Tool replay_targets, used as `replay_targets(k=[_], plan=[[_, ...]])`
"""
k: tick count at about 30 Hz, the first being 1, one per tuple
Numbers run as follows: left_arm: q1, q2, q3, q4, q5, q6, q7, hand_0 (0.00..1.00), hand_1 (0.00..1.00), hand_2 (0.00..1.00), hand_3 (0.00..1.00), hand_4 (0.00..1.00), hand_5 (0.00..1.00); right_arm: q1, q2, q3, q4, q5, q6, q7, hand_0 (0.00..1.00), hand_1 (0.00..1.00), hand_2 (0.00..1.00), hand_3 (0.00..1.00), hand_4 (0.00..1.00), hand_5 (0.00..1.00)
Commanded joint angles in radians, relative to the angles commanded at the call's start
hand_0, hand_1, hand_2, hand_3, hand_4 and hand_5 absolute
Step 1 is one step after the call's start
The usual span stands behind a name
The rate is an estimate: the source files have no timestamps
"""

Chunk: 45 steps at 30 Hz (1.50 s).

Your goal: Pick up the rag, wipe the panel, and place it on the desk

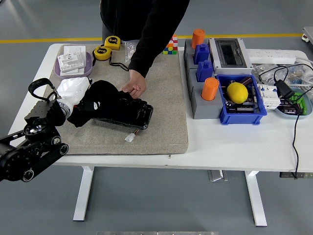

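Head view: the robot's left hand, white-gloved, comes in from the lower left on a black arm and clutches a black rag, pressing it onto the left end of a glossy black panel. The panel lies on a grey felt mat covering the middle of the white table. A person in a dark sleeve stands at the far side; their hand rests on the panel's upper edge, just right of the rag. A small white connector lies on the mat below the panel. Two yellow tape measures sit near the far edge. To the right, a blue bin holds a lemon.
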Motion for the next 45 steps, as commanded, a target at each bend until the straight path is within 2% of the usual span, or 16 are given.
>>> replay_targets(k=[27, 45], plan=[[-0.037, -0.062, 0.122, -0.073, 0.001, 0.001, 0.031, 0.226, 0.157, 0.310, 0.562, 0.548, 0.045, 0.007, -0.002, 0.039, 0.000, -0.036, 0.000, -0.012, 0.749, 0.705, 0.703, 0.613, 0.998, 0.541], [-0.053, -0.082, 0.196, -0.115, 0.006, 0.003, 0.055, 0.226, 0.156, 0.309, 0.562, 0.549, 0.045, 0.007, -0.003, 0.044, 0.000, -0.044, -0.001, -0.018, 0.749, 0.705, 0.703, 0.614, 0.998, 0.542]])
